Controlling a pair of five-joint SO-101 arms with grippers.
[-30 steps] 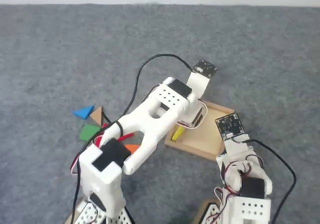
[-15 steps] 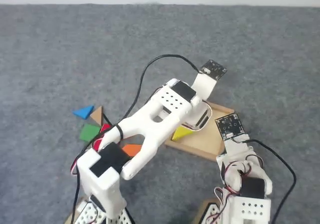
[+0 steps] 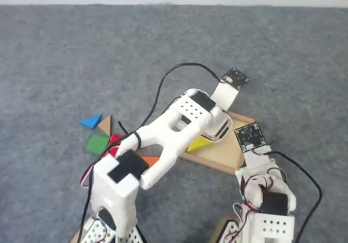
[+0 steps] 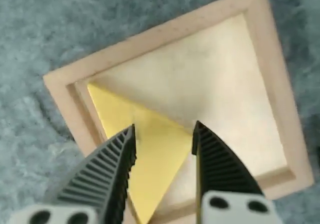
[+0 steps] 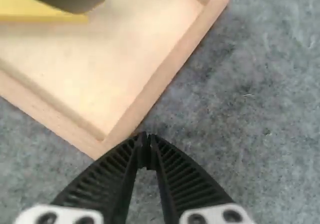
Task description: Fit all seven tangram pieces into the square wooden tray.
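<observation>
The square wooden tray (image 3: pixel 225 155) lies on the grey carpet just in front of the right arm (image 3: pixel 265 198). A yellow triangle (image 3: pixel 198 143) rests flat in the tray's left corner. In the left wrist view, my left gripper (image 4: pixel 164 128) hovers open just above the yellow triangle (image 4: pixel 155 156), its fingers apart over the tray (image 4: pixel 150 33). My right gripper (image 5: pixel 145 137) is shut on nothing, over the carpet just off the rim of the tray (image 5: pixel 170 68). The yellow triangle (image 5: pixel 30 9) lies at the far side of that view.
Loose pieces lie on the carpet left of the tray: a blue triangle (image 3: pixel 91 121), a wood-coloured triangle (image 3: pixel 105 125), a green square (image 3: pixel 98 143), a red piece (image 3: pixel 114 140) and an orange piece (image 3: pixel 148 160) partly under the left arm (image 3: pixel 187 115).
The left arm has swung a little right over the tray. The yellow triangle, held on edge at the tray's rim before, now lies flat inside, let go. The right arm kept still.
</observation>
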